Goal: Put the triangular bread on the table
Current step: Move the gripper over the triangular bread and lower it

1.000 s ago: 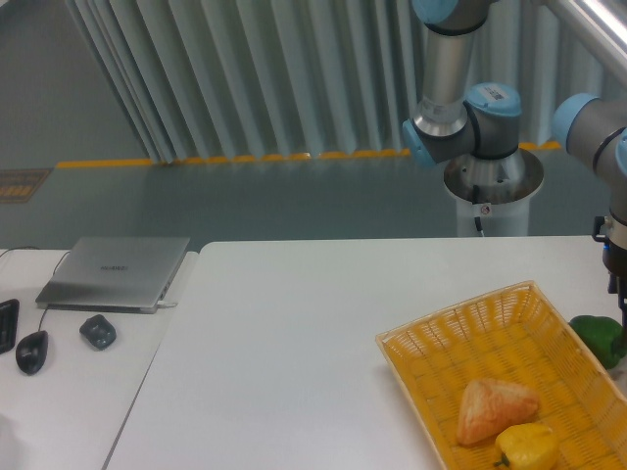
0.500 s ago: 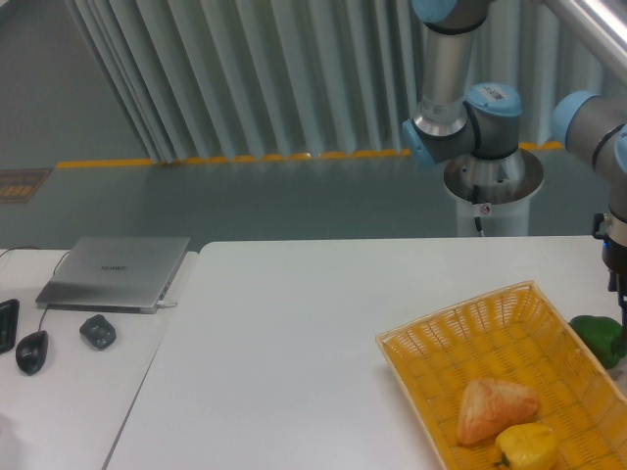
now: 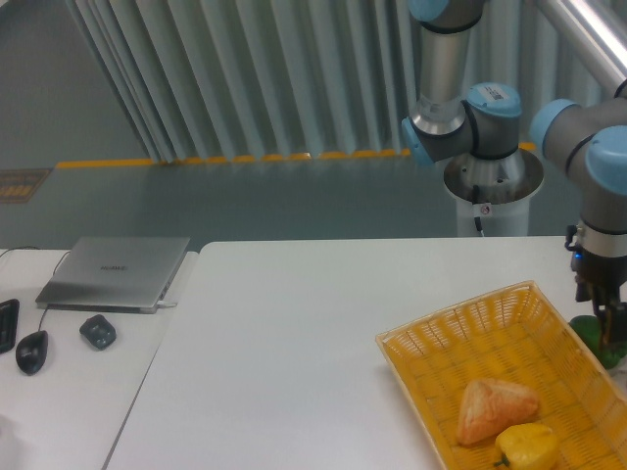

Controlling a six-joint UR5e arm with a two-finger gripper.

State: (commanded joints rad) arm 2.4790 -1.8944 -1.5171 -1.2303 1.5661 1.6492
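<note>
The puffy golden-tan triangular bread (image 3: 496, 408) lies inside the woven yellow basket (image 3: 460, 336), touching the lumpy yellow bell pepper (image 3: 526, 446), its long axis running left-right with the point toward the right. The gripper (image 3: 612, 330) hangs at the basket's far right rim, so the bread lies down-left of it. The jaws' spread I cannot tell; nothing seems held, and the white table (image 3: 284, 343) awaits.

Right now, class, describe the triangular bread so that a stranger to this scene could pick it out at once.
Start at the white table and find the woven yellow basket at its right end. The triangular bread lies inside, near the front. It is puffy, three-cornered and orange-tan, unlike the lumpy yellow pepper touching its lower right.
</note>
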